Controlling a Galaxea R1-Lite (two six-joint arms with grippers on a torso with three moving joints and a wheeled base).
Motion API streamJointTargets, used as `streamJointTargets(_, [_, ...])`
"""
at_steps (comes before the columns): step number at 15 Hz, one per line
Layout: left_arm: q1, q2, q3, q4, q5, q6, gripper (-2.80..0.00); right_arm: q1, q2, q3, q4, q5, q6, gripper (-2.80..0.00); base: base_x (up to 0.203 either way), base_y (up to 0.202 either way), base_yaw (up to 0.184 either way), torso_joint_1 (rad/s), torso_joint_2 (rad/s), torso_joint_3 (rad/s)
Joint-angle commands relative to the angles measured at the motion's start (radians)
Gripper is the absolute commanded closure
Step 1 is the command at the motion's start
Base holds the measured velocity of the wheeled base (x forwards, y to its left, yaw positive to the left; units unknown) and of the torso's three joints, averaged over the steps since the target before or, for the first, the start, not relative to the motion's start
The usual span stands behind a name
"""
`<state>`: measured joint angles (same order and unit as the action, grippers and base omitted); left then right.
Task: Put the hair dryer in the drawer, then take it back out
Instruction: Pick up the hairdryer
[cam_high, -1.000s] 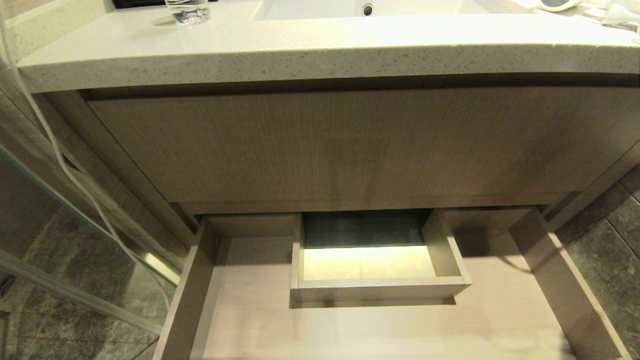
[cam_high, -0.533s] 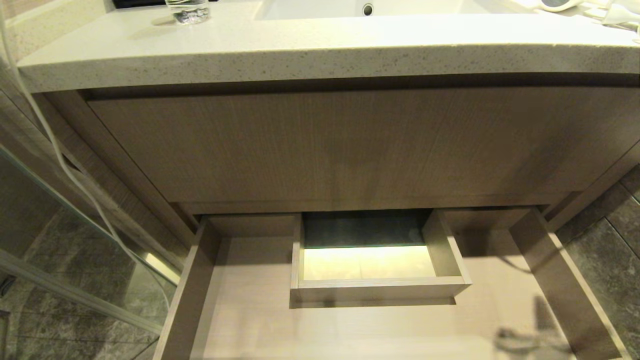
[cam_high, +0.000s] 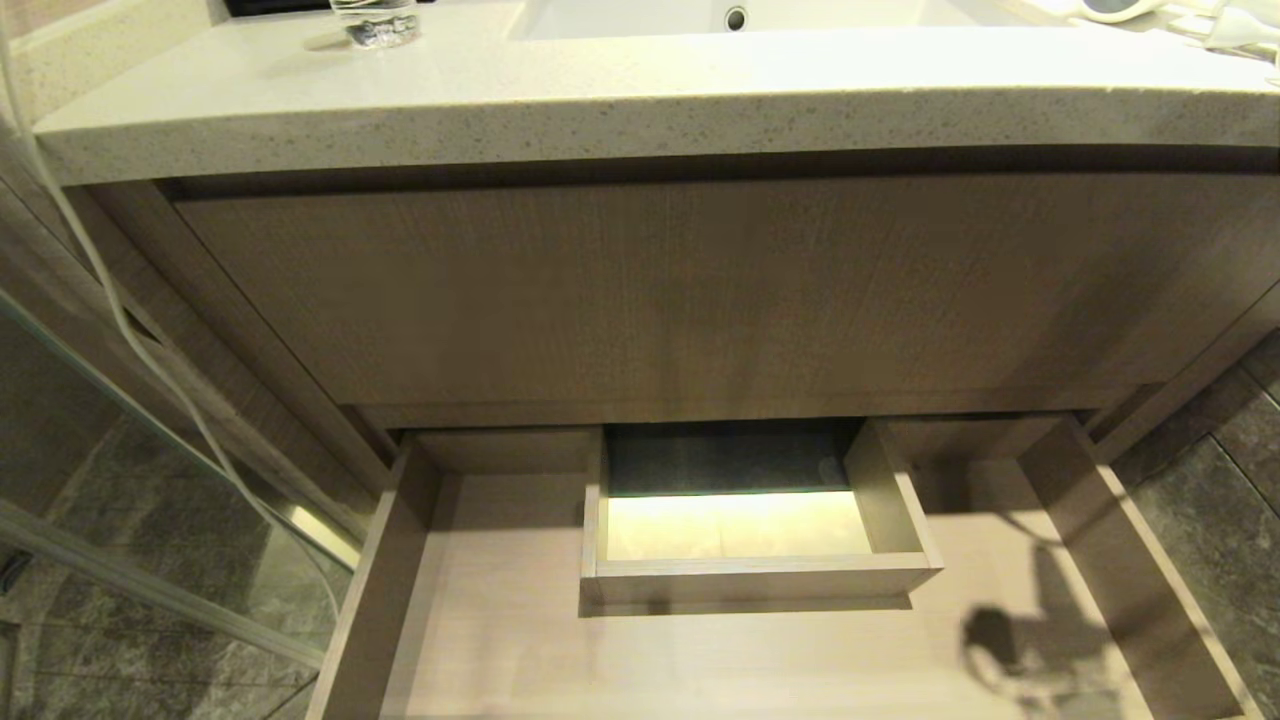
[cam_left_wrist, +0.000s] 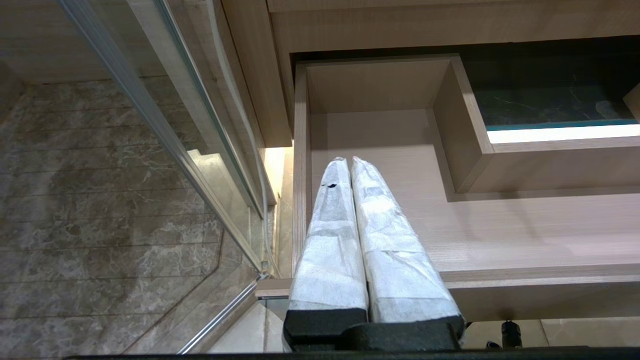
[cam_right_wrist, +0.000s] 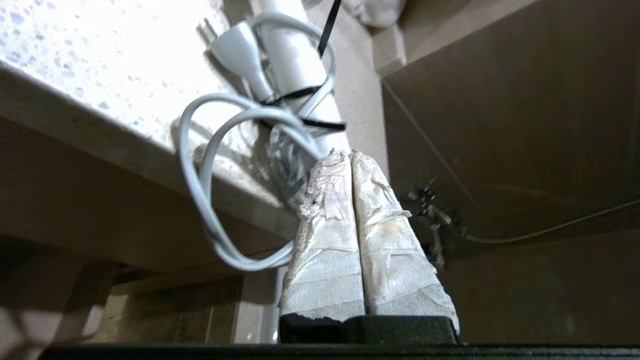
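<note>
While the drawer (cam_high: 700, 650) stands open, right gripper (cam_right_wrist: 350, 156) pinched shut — empty — below the hair dryer (cam_right_wrist: 290, 60), left gripper (cam_left_wrist: 348, 161) closed too

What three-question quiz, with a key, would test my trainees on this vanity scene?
1. True or false: the hair dryer lies inside the drawer.
2. The left gripper hangs over: A the sink, B the drawer, C the floor.
3. Fill in: the white cord loops down over the edge of the ___.

Key: 1 false; 2 B; 3 countertop.
</note>
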<state>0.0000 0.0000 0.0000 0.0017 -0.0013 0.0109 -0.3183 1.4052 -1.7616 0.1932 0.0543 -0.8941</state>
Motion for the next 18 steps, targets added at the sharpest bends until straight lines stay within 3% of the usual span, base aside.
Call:
streamJointTargets(1, [0.000, 0.000, 0.000, 0.000, 0.000, 0.000, 0.00, 0.015, -0.045, 0.103, 0.000, -0.074, 0.081, 0.00, 0.000, 0.000, 0.000, 0.000, 0.00, 0.000])
streamJointTargets(4, [0.000, 0.000, 0.000, 0.000, 0.000, 0.000, 0.00, 0.048, -0.169, 0.303, 0.043, -0.174, 0.184, 0.00, 0.000, 0.000, 0.000, 0.000, 0.00, 0.000])
streamJointTargets(11, [0.000, 0.000, 0.000, 0.000, 0.000, 0.000, 0.00, 0.181, -0.526, 0.795, 0.103, -0.298, 0.263, 0.00, 0.000, 0.000, 0.000, 0.000, 0.00, 0.000])
streamJointTargets(14, [0.000, 0.000, 0.000, 0.000, 0.000, 0.000, 0.00, 0.235, -0.608, 0.890, 0.046, -0.326, 0.286, 0.00, 0.000, 0.000, 0.000, 0.000, 0.00, 0.000])
streamJointTargets(18, [0.000, 0.000, 0.000, 0.000, 0.000, 0.000, 0.00, 0.242, -0.757, 1.197, -0.043, -0.328, 0.352, 0.00, 0.000, 0.000, 0.000, 0.000, 0.00, 0.000])
